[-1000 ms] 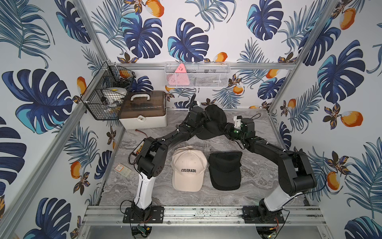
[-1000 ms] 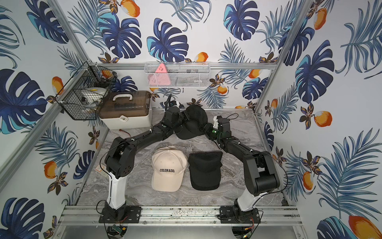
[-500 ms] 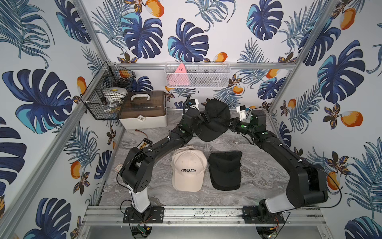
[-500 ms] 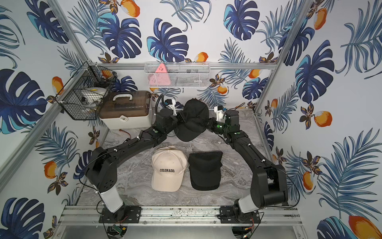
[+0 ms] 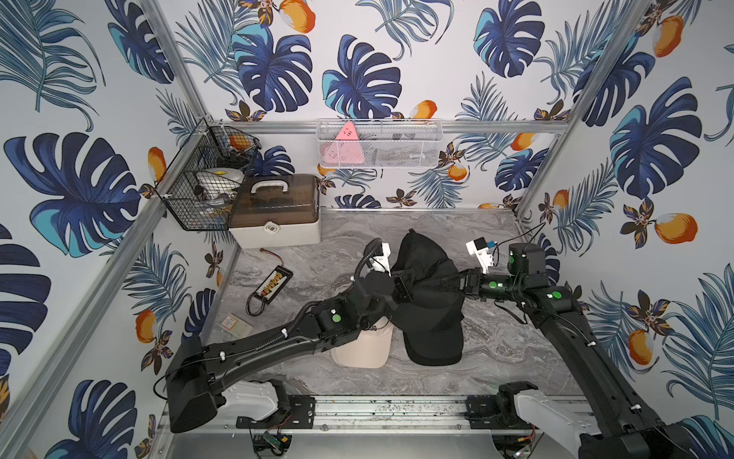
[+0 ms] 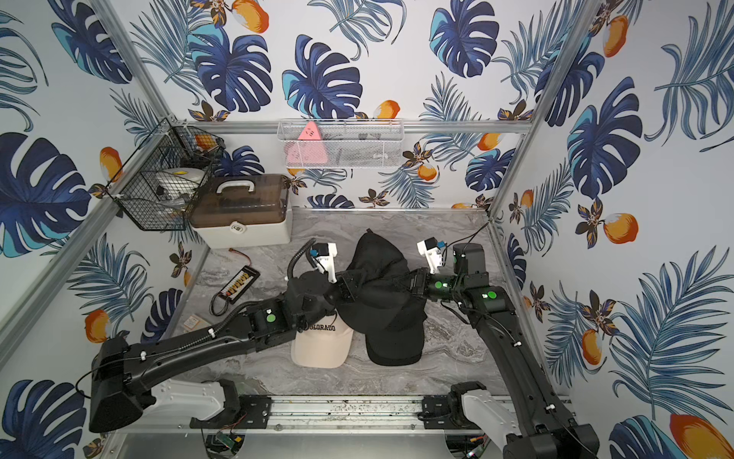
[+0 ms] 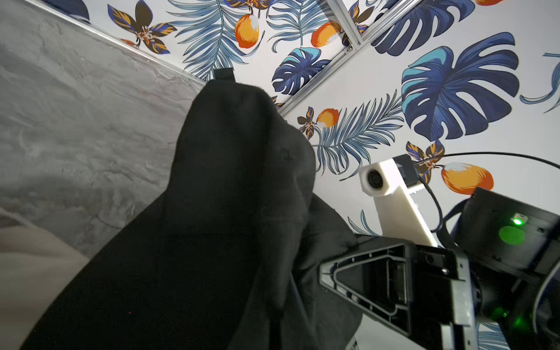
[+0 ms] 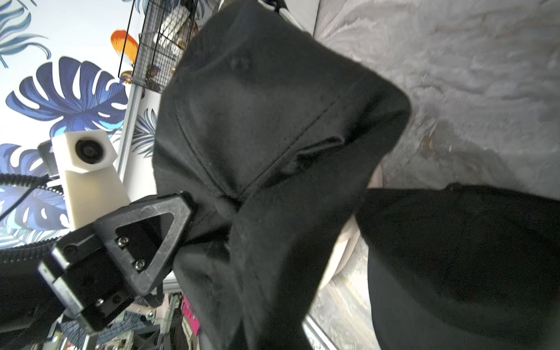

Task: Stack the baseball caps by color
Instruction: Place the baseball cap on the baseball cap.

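A black baseball cap (image 5: 427, 270) (image 6: 377, 266) hangs in the air between my two grippers in both top views. My left gripper (image 5: 402, 285) (image 6: 349, 289) is shut on its left side and my right gripper (image 5: 456, 284) (image 6: 409, 284) is shut on its right side. Below it on the table lies a second black cap (image 5: 435, 345) (image 6: 397, 343). A cream COLORADO cap (image 5: 361, 347) (image 6: 321, 345) lies to its left, partly under my left arm. The held cap (image 7: 236, 212) (image 8: 272, 136) fills both wrist views and hides each gripper's own jaws.
A white storage box with a brown lid (image 5: 278, 210) stands at the back left under a black wire basket (image 5: 206, 186). A white mesh basket (image 5: 377, 143) hangs on the back wall. A battery pack with cable (image 5: 274, 284) and a small card (image 5: 234, 324) lie at the left.
The right gripper has shut on the black cap. Both arms have carried the cap from the back of the table toward the front, over the black cap that lies there.
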You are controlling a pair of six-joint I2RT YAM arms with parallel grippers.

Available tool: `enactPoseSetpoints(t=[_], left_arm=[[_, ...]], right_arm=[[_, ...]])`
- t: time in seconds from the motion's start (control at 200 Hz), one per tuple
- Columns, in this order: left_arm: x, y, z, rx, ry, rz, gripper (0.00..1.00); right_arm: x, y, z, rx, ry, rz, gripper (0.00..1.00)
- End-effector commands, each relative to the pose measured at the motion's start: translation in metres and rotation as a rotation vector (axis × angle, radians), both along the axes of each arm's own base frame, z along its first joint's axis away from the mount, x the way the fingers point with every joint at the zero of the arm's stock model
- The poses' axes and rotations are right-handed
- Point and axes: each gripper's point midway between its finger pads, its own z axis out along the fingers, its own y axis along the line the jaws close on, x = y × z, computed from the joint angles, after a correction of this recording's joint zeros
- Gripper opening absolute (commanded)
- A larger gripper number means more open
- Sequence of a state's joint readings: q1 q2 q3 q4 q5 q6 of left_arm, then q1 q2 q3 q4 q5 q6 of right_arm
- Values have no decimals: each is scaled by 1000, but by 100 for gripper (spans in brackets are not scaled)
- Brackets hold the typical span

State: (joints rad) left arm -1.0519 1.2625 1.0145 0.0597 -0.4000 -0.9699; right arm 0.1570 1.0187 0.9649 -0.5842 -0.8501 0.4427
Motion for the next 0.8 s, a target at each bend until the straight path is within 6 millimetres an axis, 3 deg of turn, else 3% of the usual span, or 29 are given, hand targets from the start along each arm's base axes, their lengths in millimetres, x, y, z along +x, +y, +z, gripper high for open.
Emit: enactPoseSetpoints(t=[0.0,0.165,0.296,0.391,0.696,0.797], left_arm=[[-17,5,-6,-22,20,48,9],[-57,-41,-30,19,63,-99,11],[-78,-50,-52,51,80,-133,13],[-78,-48,-61,65,83,-129,14],[-73,-52,-50,181,-22,-155,26],[-61,-48,-39,255,-86,-158,32]], right_arm=[[23,-55,-48,-326,28,-255,0],[29,-84,-64,-502,50,-342,5],[32,-99,-80,-597,69,-376,9],[36,-99,-92,-603,89,-375,10],[50,-95,-109,-619,110,-337,19],[46,-92,-116,-613,121,-307,19]])
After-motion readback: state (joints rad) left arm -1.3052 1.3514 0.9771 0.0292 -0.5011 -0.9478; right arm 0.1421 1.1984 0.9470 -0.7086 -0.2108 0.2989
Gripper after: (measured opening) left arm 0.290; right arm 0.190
